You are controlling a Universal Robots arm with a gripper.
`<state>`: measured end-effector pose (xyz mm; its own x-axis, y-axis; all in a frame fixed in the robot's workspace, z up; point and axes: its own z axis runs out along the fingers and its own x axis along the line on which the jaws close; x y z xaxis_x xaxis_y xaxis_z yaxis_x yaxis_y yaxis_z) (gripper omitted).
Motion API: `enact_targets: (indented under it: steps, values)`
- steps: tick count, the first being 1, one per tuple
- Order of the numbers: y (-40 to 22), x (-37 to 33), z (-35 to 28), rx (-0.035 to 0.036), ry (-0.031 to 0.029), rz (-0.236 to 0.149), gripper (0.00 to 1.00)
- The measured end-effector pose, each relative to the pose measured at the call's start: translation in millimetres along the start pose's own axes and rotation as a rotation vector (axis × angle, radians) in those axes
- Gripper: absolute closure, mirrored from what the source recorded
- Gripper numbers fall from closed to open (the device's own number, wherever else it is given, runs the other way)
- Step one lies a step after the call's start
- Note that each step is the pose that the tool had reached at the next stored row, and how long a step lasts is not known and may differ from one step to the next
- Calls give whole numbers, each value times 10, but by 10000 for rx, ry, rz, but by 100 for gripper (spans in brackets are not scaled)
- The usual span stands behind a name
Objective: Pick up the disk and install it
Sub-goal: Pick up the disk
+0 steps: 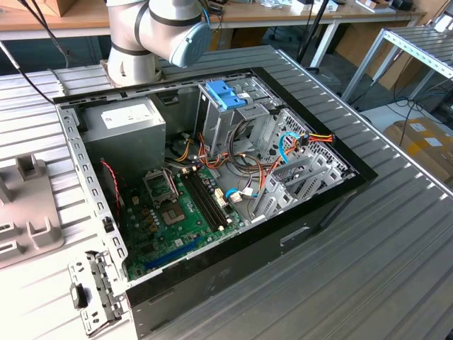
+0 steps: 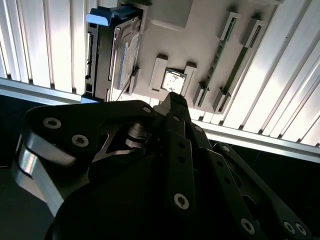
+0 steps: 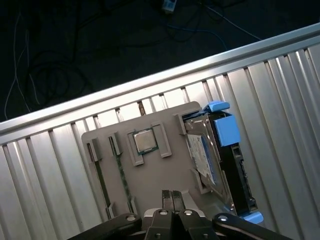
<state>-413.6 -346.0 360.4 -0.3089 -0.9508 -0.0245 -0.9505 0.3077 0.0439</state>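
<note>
Disk (image 3: 220, 165) stands on its long edge in a slot of the grey holder (image 3: 110, 145), beyond my fingertips and off to one side of my tool (image 3: 171, 196). It is near but well short of touching, with its bright blue end tab (image 3: 225, 129) at the end farthest from me. My tool is pinched narrow, the two fingertips pressed together with nothing between them. It points at the holder's middle, where a processor chip (image 3: 145, 141) sits straight ahead in its own pocket. In the second wrist view the same layout shows: the tool (image 2: 173, 97) hovers just short of the chip (image 2: 174, 80), with the disk (image 2: 112, 55) to one side over the ribbed table (image 2: 50, 50). I judge the disk to be stiff and fairly heavy for its size, with a dense metal body in a light plastic carrier. The faces look smooth, so it could slide in a weak pinch, and I expect it to take knocks badly. The best hold seems to be across its thin width, with the pads on the two broad faces near the middle of the upper edge. That keeps me clear of the blue tab, which looks likely to flex, and of the holder posts flanking it. In the exterior view the open computer case (image 1: 233, 177) lies on the table beside the holder (image 1: 28, 212), with its metal drive cage (image 1: 225, 95) upright inside.
</note>
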Motion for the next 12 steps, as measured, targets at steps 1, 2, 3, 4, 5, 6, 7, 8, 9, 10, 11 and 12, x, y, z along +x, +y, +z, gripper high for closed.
enact_targets:
  steps: [1, 2, 3, 4, 5, 6, 7, 8, 9, 10, 11, 12]
  values:
    - [0, 0, 0, -1, 2, -38, 89]
    - [0, 0, 0, -2, 4, -88, 89]
    - [0, 0, 0, -4, 7, -168, 89]
    - [0, 0, 0, -6, 11, -260, 89]
    - [0, 0, 0, -8, 15, -336, 89]
    - [0, 0, 0, -10, 18, -405, 89]
    - [0, 0, 0, -11, 20, -464, 89]
    - [0, 0, 0, -12, 22, -507, 89]
    - [0, 0, 0, -14, 25, -567, 89]
    - [0, 0, 1, -14, 27, -612, 89]
    - [0, 0, 0, -16, 29, -654, 89]
    - [0, 0, 1, -17, 31, -698, 89]
